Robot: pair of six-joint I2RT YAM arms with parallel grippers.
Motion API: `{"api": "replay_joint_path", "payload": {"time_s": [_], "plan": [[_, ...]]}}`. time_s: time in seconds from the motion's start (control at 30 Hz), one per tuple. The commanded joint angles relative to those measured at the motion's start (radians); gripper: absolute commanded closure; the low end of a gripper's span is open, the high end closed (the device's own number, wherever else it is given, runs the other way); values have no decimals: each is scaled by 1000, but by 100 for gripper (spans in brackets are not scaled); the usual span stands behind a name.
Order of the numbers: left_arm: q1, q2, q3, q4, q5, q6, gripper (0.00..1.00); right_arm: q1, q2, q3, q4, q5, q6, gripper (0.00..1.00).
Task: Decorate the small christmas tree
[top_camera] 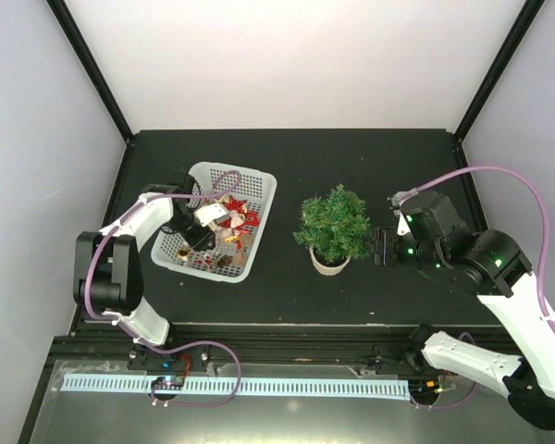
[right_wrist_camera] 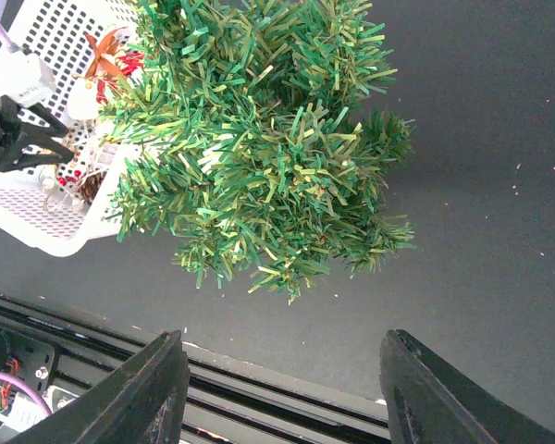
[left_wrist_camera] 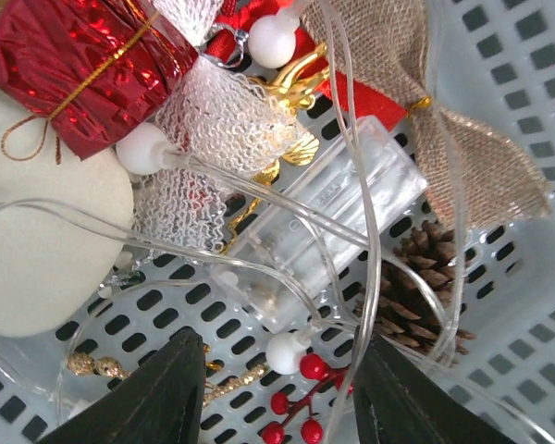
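Clear wire [left_wrist_camera: 259,191] tangles the basket [left_wrist_camera: 499,305]; left pincer [left_wrist_camera: 279,344], half-open inside it, should pinch berries [left_wrist_camera: 301,407] alone; right pincer [right_wrist_camera: 282,340] wide, empty.

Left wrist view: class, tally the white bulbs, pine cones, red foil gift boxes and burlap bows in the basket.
White bulbs: 3
Pine cone: 1
Red foil gift box: 1
Burlap bow: 1
Total: 6
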Motion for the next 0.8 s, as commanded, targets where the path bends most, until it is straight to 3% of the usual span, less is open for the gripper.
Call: {"api": "replay_joint_path", "payload": {"time_s": [0.0, 0.17, 0.33, 0.53, 0.77], "plan": [[-6, 40, 29, 22, -19, 14, 60, 6, -11, 0, -6, -7, 18, 41], [-6, 59, 38, 12, -13, 18, 68, 5, -7, 5, -11, -8, 19, 41], [-6, 34, 52, -17, -9, 11, 97, 6, -8, 6, -15, -7, 18, 41], [-6, -60, 162, -139, 11, -22, 99, 6, -21, 24, -2, -32, -10, 41], [-22, -133, 535, -469, 11, -46, 98, 10, -48, 119, 32, -79, -174, 36]]}}
